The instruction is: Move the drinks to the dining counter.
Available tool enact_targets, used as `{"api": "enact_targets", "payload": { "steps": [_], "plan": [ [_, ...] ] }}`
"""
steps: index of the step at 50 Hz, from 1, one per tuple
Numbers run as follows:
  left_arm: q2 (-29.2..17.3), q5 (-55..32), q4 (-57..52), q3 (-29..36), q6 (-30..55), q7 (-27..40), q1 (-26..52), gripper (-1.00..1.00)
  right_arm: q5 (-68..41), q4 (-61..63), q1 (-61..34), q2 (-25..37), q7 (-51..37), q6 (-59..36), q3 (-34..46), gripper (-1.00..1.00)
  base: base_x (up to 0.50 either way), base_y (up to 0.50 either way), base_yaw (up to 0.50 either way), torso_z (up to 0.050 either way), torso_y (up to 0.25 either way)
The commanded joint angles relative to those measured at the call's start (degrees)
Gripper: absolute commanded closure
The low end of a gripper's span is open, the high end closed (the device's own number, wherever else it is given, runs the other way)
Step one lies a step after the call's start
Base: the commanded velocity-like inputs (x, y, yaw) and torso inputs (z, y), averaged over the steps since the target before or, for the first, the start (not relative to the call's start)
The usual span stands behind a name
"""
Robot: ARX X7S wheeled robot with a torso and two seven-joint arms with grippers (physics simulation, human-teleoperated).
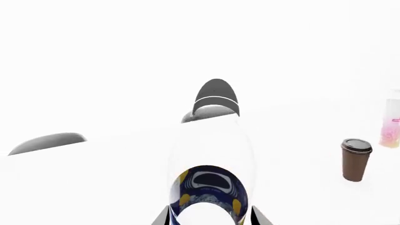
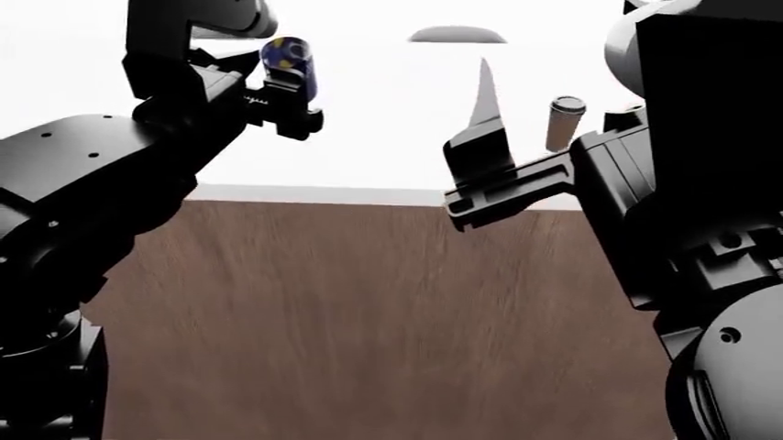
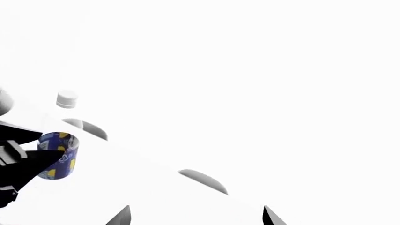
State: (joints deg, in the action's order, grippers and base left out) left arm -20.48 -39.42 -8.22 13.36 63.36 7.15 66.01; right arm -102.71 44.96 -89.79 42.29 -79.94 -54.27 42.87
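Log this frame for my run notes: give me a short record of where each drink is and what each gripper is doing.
blue bottle: held in left gripper, above the counter
coffee cup: upright on the counter, lid on
pink bottle: upright on the counter, beside the cup, partly cut off in the left wrist view
left gripper: shut on blue bottle
right gripper: open, holding nothing, over the counter's near edge
drinks not yet set down: blue bottle
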Motion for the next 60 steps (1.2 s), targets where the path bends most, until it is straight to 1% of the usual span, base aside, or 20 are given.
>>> {"api": "enact_targets", "payload": {
  "steps": [1, 13, 27, 42, 49, 60],
  "plan": [
    [0.06, 0.0, 0.04, -0.28, -0.66, 0.48, 0.27, 1.0, 0.37, -0.07, 0.56, 0.33, 0.85, 0.59, -0.17, -1.0, -0.1, 0.5, 0.0, 0.0, 0.0],
    [0.01, -0.02, 0.38, 0.09, -1.06, 0.47, 0.04, 1.0, 0.51, -0.22, 2.09, 0.86, 1.53, 2.05, -0.47, -1.0, 0.04, 0.5, 0.0, 0.0, 0.003],
    [-0.24, -0.17, 0.72, -0.04, -1.67, 0.49, -0.52, 1.0, 1.38, -0.75, 2.3, 0.87, 1.46, 1.92, 0.13, -1.0, 0.41, 0.4, 0.0, 0.001, 0.002],
    [-0.44, -0.94, 0.97, -0.27, -1.46, 0.48, -1.01, 1.0, 2.27, -1.62, 1.45, 0.27, 0.85, 0.86, 1.46, -1.0, 0.03, 0.05, 0.0, 0.0, 0.001],
    [0.37, -1.46, 2.98, 1.15, -0.83, -0.64, -1.33, 1.0, 1.85, -1.34, 1.48, 0.42, 0.3, 1.0, 1.74, -1.0, 0.0, 0.0, 0.0, 0.0, 0.0],
    [2.25, 0.42, 8.56, 4.76, -3.65, -3.01, -1.41, 1.0, 2.01, -0.56, 2.35, 1.44, 0.17, 1.67, 1.6, -1.0, 0.0, 0.0, 0.0, 0.001, 0.001]
  ]
}}
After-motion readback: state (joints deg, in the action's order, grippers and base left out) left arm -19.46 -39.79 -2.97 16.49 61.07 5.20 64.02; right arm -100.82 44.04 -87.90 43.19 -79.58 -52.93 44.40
